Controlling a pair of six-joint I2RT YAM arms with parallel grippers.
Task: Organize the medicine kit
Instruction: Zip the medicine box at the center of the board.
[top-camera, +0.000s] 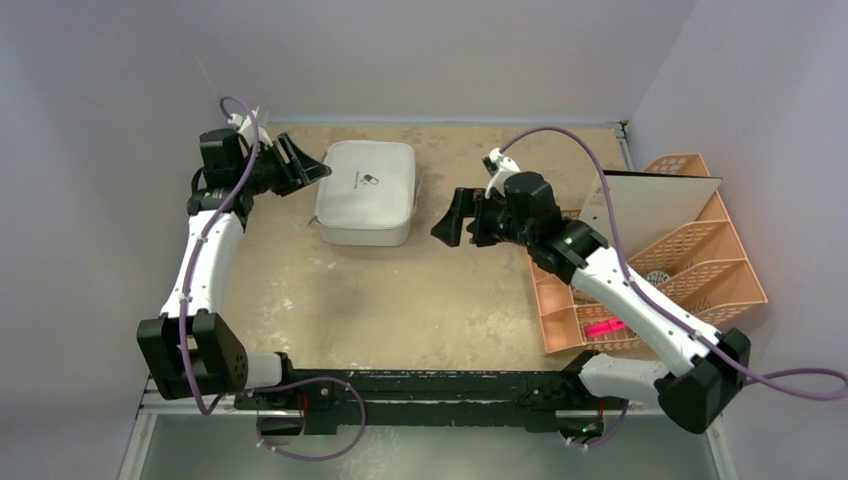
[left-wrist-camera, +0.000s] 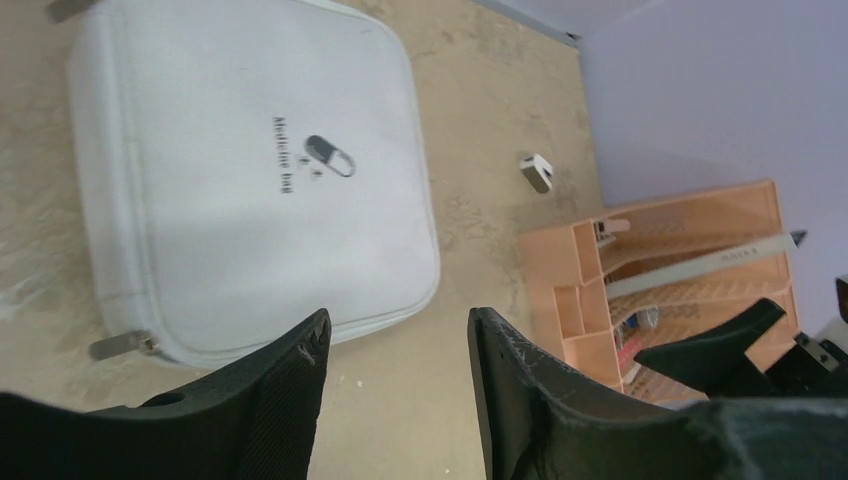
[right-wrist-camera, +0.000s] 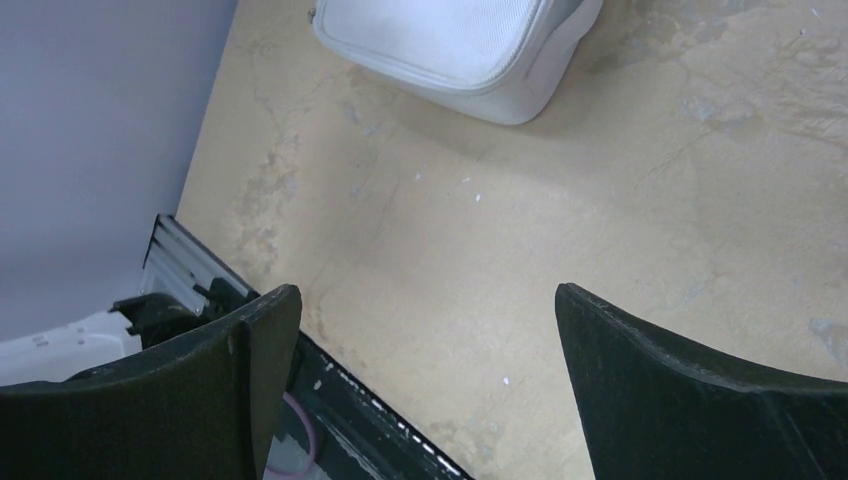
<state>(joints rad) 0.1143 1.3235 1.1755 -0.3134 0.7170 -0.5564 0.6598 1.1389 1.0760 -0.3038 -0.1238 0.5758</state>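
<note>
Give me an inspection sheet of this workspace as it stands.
Surface: tan table, stained and blotchy.
Job's things: medicine kit, closed, lying flat, logo up.
Clutter: peach-orange lattice organizer at the right edge, with a pale board standing in it and a pink item in a front compartment; small white object on the table.
Grippers: left gripper open, empty, at the kit's left edge; right gripper open, empty, apart from the kit's right side.
Cables: purple cables run along both arms; none lies over the kit.
Surroundings: plain pale walls close around the table.
</note>
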